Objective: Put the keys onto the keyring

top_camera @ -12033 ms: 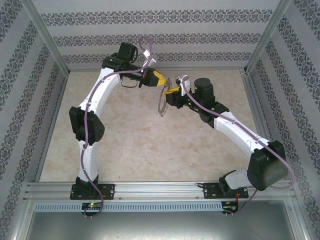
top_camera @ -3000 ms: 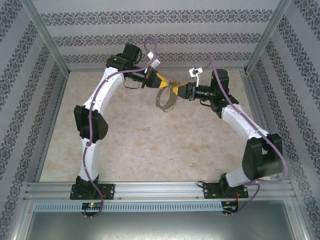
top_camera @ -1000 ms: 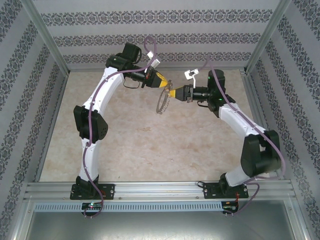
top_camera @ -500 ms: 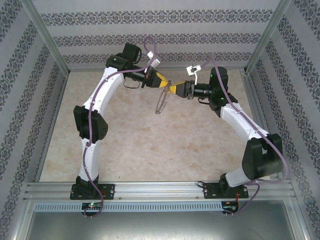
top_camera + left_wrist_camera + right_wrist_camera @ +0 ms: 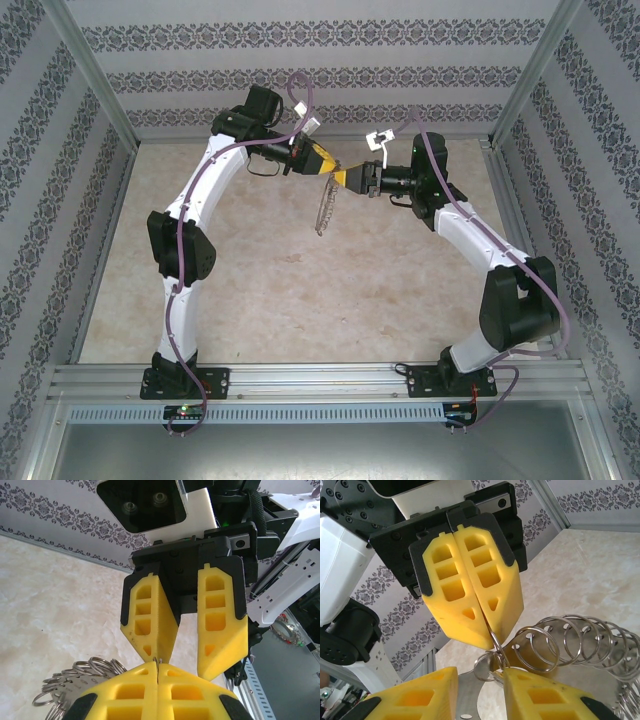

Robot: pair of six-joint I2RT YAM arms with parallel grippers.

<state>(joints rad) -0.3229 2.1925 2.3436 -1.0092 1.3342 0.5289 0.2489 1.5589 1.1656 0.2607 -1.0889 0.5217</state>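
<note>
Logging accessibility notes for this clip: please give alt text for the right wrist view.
The left gripper, yellow jaws shut, pinches a thin loop of the keyring from above. Small silvery split rings fan out to the right, and the right gripper sits below with jaws apart, flanking the loop.

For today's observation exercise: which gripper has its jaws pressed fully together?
The left gripper: its yellow jaws meet, pinching a thin metal ring, whereas the right gripper's jaws stand apart.

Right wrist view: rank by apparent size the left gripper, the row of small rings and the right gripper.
1. left gripper, largest.
2. row of small rings.
Unranked: right gripper, cut off by the bottom edge and nearest the camera.
</note>
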